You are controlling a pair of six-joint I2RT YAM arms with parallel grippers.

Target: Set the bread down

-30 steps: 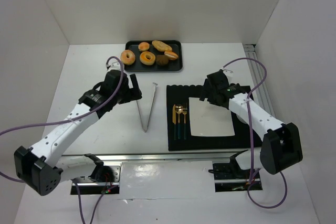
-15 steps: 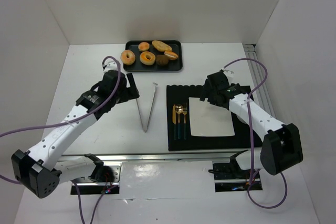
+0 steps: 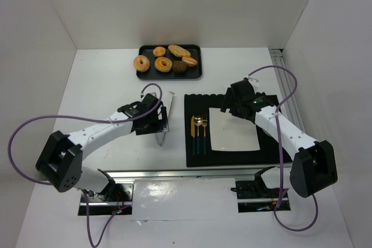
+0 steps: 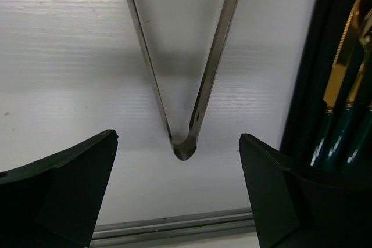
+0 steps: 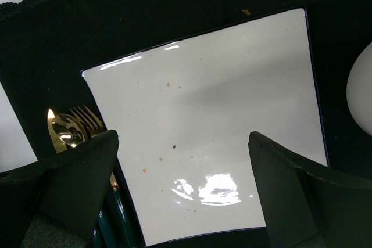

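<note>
Several breads, among them a ring-shaped one (image 3: 163, 64), lie on a black tray (image 3: 197, 75) at the back of the table. Metal tongs (image 3: 170, 101) lie on the white table, hinge end toward me. My left gripper (image 3: 160, 121) is open and low over the tongs. In the left wrist view the tongs' hinge (image 4: 183, 148) lies between and just ahead of the open left gripper (image 4: 179, 193), apart from both fingers. My right gripper (image 3: 232, 106) is open and empty over the far edge of a white square plate (image 3: 235, 132). The right wrist view shows this plate (image 5: 209, 137) bare under the open right gripper (image 5: 183, 196).
The plate sits on a black placemat (image 3: 229, 158). Gold and teal cutlery (image 3: 199, 133) lies on the mat left of the plate and also shows in the left wrist view (image 4: 343, 103) and the right wrist view (image 5: 70, 129). White walls enclose the table.
My left arm has swung back from near the tray and come down over the tongs, gripper turned toward the hinge end. The right arm has not moved.
</note>
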